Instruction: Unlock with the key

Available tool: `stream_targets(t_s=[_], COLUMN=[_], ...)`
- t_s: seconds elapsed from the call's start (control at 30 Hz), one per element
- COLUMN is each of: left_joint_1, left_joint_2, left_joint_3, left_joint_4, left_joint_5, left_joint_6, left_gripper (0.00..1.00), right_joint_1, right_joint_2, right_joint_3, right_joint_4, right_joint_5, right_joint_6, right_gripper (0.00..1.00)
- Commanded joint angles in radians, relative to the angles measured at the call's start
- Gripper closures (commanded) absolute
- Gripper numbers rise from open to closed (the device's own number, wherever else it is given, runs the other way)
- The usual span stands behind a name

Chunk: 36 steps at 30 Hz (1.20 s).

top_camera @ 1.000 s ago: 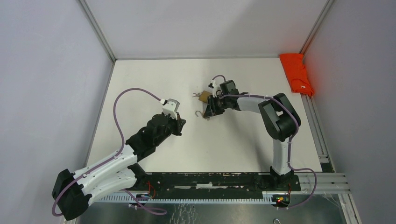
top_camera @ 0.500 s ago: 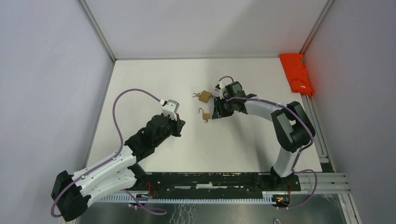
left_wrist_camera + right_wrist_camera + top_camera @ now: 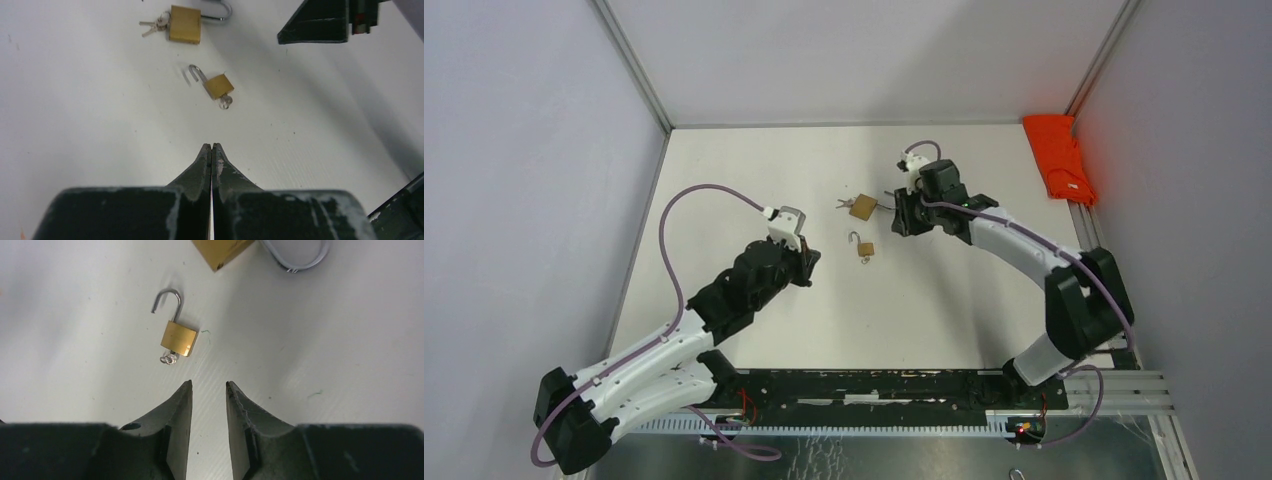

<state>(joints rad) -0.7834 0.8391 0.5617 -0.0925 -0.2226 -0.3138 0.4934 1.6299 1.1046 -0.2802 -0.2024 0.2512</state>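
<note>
Two brass padlocks were observed on the white table (image 3: 754, 170), toward its centre.

Small padlock (image 3: 865, 248): lying flat, with its shackle (image 3: 167, 300) swung open and free at one end. A key (image 3: 169, 359) was seen seated in the keyway at the bottom of the body.

Large padlock (image 3: 861, 207): lying just to the far side of the small one, apart from it. A bunch of keys (image 3: 154, 26) was noted at its left end and its shackle at the right end. Whether that shackle was latched could not be determined.

Left gripper (image 3: 211, 146): fingers pressed together with nothing between them. It was positioned left of the small padlock and slightly nearer, well clear of it, with the tips pointed toward it.

Right gripper (image 3: 208, 385): fingers parted by a narrow gap, and nothing was held. In the top view it was located just right of the large padlock, at the shackle end; contact could not be confirmed. In the right wrist view the small padlock was seen just beyond the left fingertip, untouched.

A red cloth (image 3: 1061, 155) was recorded at the far right edge of the table, well apart from both locks.
</note>
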Motion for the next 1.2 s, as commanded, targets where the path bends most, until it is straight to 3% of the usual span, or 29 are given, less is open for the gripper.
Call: stream_targets(t_s=[0.0,0.3,0.57,1.17], left_joint_1=[-0.007,-0.007,-0.007,-0.007], left_joint_2=[-0.011,-0.002,-0.039,-0.076], left_joint_3=[0.095,0.181,0.181,0.181], left_joint_4=[-0.013,-0.068,-0.098,-0.122], left_joint_5=[-0.046,-0.088,-0.111,-0.127], left_joint_6=[0.045,0.067,0.052,0.051], left_gripper=[0.97,0.96,0.96,0.95], right_joint_1=[0.001,0.001,0.001,0.001], right_joint_2=[-0.153,-0.388,-0.522,-0.554], right_joint_3=[-0.012,-0.118,-0.178,-0.183], right_joint_4=[-0.017,-0.044,-0.027,-0.063], right_joint_5=[0.118,0.314,0.395,0.435], right_joint_6=[-0.039,-0.046,-0.039,-0.062], right_gripper=[0.63,0.51,0.51,0.52])
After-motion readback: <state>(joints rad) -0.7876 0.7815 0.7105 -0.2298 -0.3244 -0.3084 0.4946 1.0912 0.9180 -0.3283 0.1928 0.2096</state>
